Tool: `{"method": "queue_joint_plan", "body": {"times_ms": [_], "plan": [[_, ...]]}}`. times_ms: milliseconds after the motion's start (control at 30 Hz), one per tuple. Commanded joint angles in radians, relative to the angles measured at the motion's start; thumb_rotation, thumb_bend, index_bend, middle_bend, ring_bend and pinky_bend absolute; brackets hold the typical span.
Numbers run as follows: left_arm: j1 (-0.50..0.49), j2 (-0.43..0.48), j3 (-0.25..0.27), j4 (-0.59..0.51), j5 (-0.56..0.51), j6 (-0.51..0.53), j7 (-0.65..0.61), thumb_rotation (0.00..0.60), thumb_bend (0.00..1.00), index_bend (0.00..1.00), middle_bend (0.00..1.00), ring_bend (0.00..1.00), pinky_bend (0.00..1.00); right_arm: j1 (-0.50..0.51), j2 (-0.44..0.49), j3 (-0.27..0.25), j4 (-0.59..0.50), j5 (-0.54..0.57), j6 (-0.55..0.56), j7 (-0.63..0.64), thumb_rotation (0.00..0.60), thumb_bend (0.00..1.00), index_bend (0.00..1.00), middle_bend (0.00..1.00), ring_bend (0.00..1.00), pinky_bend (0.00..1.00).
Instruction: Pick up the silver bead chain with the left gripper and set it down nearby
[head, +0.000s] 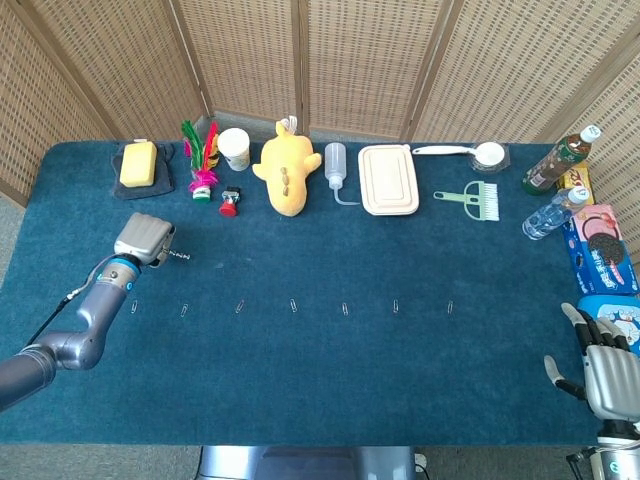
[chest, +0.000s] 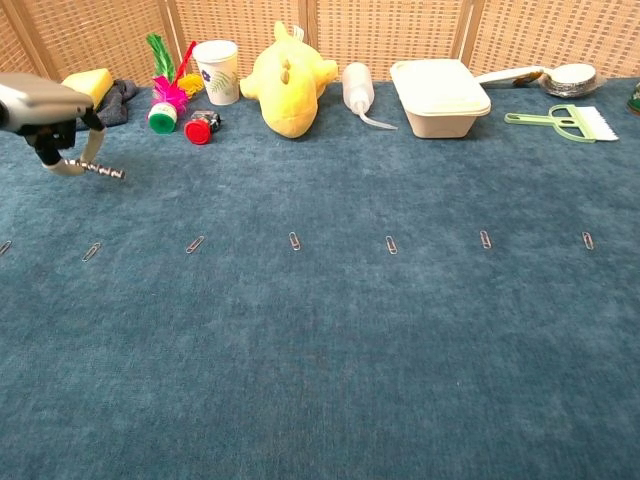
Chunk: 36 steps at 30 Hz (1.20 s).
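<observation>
Left hand, far left of the table: fingertips pinch one end of the bead chain, which sticks out to the right, seemingly just off the cloth. Beyond it at the far edge sit a yellow sponge, shuttlecock and cup; a row of paperclips runs nearer. Right hand at near right corner, fingers spread, holding nothing.
</observation>
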Motion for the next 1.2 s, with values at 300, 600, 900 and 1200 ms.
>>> {"method": "queue_joint_plan", "body": {"times_ms": [300, 600, 900, 1200], "plan": [[0.028, 0.16, -0.009, -0.211, 0.227, 0.158, -0.089, 0.6, 0.67, 0.63, 0.96, 0.99, 0.93, 0.013, -0.022, -0.002, 0.021, -0.013, -0.015, 0.022, 0.515, 0.38, 0.12, 0.2, 0.24, 0.18], [-0.004, 0.2, 0.017, -0.325, 0.459, 0.222, -0.129, 0.6, 0.67, 0.63, 0.96, 0.99, 0.93, -0.002, -0.019, -0.009, 0.022, -0.029, 0.012, 0.041, 0.512, 0.38, 0.12, 0.2, 0.24, 0.18], [-0.032, 0.17, 0.034, -0.351, 0.497, 0.183, -0.056, 0.6, 0.67, 0.63, 0.96, 0.99, 0.93, -0.019, -0.013, -0.013, 0.022, -0.034, 0.034, 0.05, 0.515, 0.38, 0.12, 0.2, 0.24, 0.18], [-0.047, 0.112, 0.055, -0.321, 0.466, 0.111, 0.029, 0.6, 0.67, 0.64, 0.96, 0.99, 0.93, -0.029, -0.017, -0.011, 0.035, -0.028, 0.043, 0.066, 0.514, 0.38, 0.12, 0.2, 0.24, 0.18]]}}
